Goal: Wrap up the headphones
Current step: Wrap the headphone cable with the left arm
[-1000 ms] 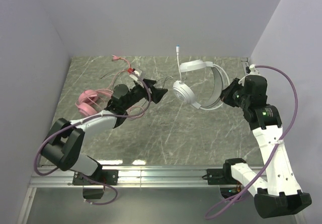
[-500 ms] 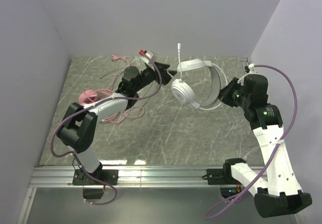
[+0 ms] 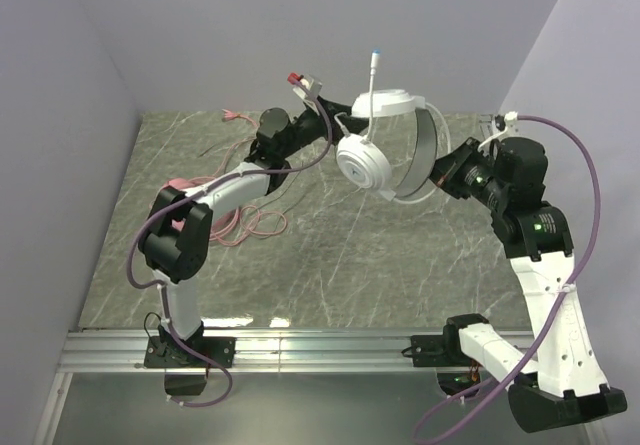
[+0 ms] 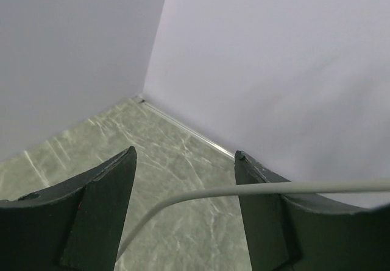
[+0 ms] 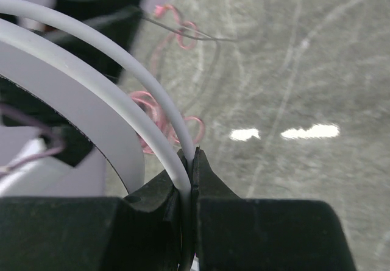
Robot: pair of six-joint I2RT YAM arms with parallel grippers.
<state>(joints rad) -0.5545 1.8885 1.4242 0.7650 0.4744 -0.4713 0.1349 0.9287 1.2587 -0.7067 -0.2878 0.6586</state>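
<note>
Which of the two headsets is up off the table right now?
The white headset, its headband pinched in the right end effector; the pink headset lies on the table.

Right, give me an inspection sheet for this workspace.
Surface: grey-green marbled table.
Job's things: white headphones held in the air; pink headphones on the table, partly behind the left arm, pink cord loose beside them.
Clutter: nothing seen.
Grippers: right gripper shut on the white headphones' thin band; left gripper open, thin white cord crossing between its fingers.
Cables: purple cables along both arms.
Surroundings: plain pale walls on three sides.
</note>
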